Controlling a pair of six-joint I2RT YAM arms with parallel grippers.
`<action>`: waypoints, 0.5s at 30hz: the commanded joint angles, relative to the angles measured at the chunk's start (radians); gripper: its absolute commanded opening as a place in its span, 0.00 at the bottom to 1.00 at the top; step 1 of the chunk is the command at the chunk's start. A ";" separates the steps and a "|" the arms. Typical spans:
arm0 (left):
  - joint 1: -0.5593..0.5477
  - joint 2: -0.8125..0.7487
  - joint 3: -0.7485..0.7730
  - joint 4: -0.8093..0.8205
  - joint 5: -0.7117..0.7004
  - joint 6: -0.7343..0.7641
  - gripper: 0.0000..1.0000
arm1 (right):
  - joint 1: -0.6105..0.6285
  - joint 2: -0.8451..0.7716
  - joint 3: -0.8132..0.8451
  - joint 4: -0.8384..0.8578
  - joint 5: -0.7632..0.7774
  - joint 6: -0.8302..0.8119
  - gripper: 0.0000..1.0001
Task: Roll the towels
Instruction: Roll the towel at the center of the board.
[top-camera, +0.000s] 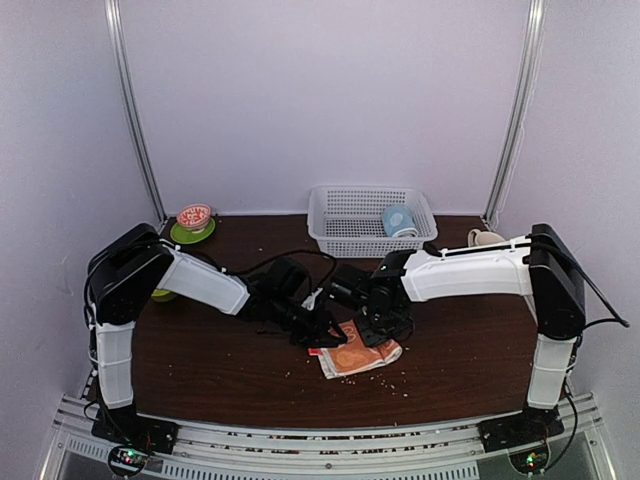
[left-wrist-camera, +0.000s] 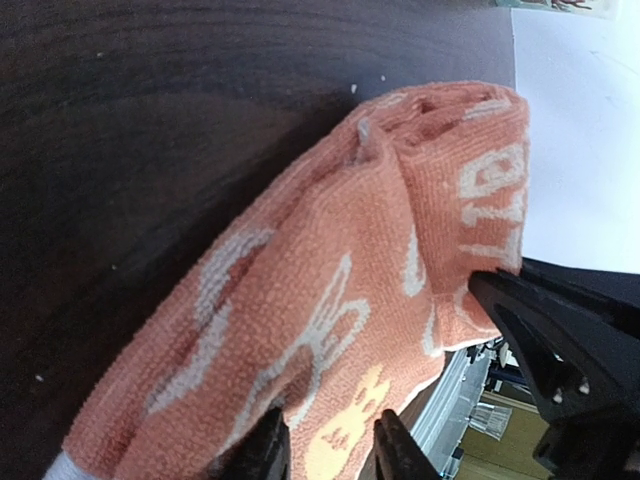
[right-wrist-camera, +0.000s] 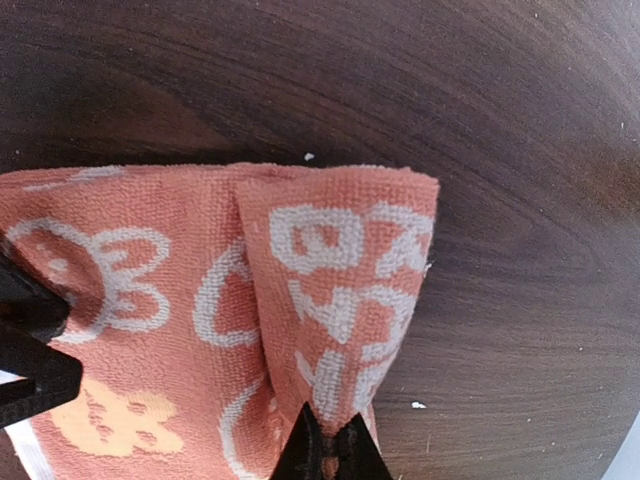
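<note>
The orange-red towel (top-camera: 357, 359) with white swirls lies crumpled on the dark table just in front of both grippers. My left gripper (top-camera: 322, 336) is part open at its left part: in the left wrist view the cloth (left-wrist-camera: 330, 300) runs down between the two fingers (left-wrist-camera: 266, 448). My right gripper (top-camera: 385, 328) is shut on a raised fold of the same towel (right-wrist-camera: 340, 290), its tips (right-wrist-camera: 303, 445) pinching the cloth's edge. The black right gripper also shows in the left wrist view (left-wrist-camera: 560, 345). The light blue towel (top-camera: 398, 221) sits rolled in the white basket.
A white mesh basket (top-camera: 345, 228) stands at the back centre. A green saucer with a red patterned bowl (top-camera: 194, 219) is at the back left, a pale cup (top-camera: 485, 238) at the back right. Crumbs dot the dark tabletop (top-camera: 220, 365).
</note>
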 joint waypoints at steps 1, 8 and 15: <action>-0.005 0.023 0.025 -0.003 -0.010 0.024 0.30 | 0.011 -0.045 0.030 0.022 -0.024 0.020 0.09; -0.006 0.025 0.022 -0.008 -0.012 0.026 0.30 | 0.013 -0.047 0.024 0.053 -0.068 0.026 0.12; -0.006 0.021 0.020 -0.016 -0.011 0.030 0.30 | 0.013 -0.054 -0.012 0.121 -0.140 0.036 0.23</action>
